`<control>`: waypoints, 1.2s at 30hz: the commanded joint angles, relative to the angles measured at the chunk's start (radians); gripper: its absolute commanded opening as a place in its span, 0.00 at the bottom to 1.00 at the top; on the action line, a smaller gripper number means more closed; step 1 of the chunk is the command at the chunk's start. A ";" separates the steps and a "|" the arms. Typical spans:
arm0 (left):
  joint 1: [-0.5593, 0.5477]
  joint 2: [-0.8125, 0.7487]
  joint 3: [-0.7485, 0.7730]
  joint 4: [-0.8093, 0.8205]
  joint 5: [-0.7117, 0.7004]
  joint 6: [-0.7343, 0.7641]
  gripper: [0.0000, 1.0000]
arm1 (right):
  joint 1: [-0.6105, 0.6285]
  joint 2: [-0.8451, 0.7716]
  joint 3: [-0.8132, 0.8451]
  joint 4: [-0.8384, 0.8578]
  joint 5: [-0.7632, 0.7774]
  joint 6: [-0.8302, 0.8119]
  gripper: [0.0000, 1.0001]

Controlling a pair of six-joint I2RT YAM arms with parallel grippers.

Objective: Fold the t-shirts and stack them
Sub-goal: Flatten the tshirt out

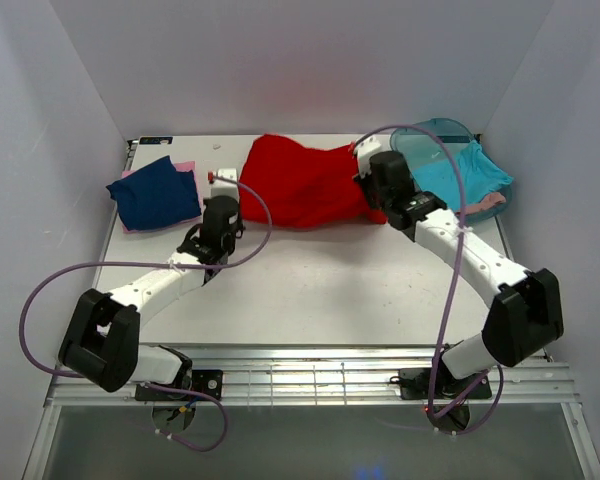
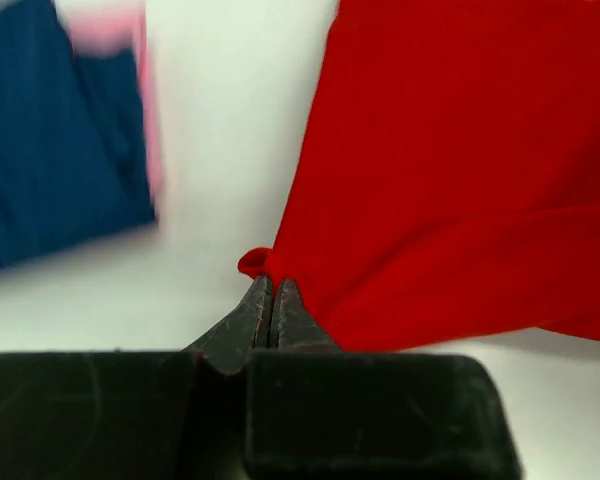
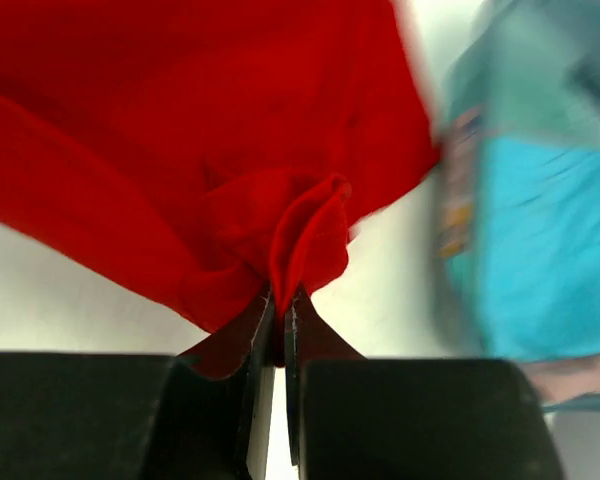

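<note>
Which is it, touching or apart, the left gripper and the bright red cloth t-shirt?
Touching. Left wrist view shows the left gripper pinching the bright red cloth t-shirt.

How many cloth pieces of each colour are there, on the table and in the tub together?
Red t-shirt: 1
Navy blue t-shirt: 1
Turquoise t-shirt: 1
Pink t-shirts: 2 showing, one under the navy, one in the tub
Total: 5

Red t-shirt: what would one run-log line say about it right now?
left claw: shut on red t-shirt edge | right claw: shut on opposite edge | navy t-shirt: folded on pink t-shirt
</note>
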 commanded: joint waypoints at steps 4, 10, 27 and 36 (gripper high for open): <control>0.004 -0.096 -0.123 -0.183 -0.222 -0.288 0.00 | 0.100 0.001 -0.092 -0.205 -0.111 0.162 0.08; 0.001 -0.255 -0.109 -0.418 -0.271 -0.405 0.00 | 0.232 0.034 -0.050 -0.443 -0.091 0.318 0.08; -0.059 -0.370 0.078 -0.915 -0.213 -0.645 0.63 | 0.522 -0.061 -0.157 -0.948 -0.197 0.808 0.32; -0.064 -0.224 0.004 -0.582 -0.046 -0.530 0.22 | 0.520 -0.108 -0.161 -0.720 0.077 0.797 0.71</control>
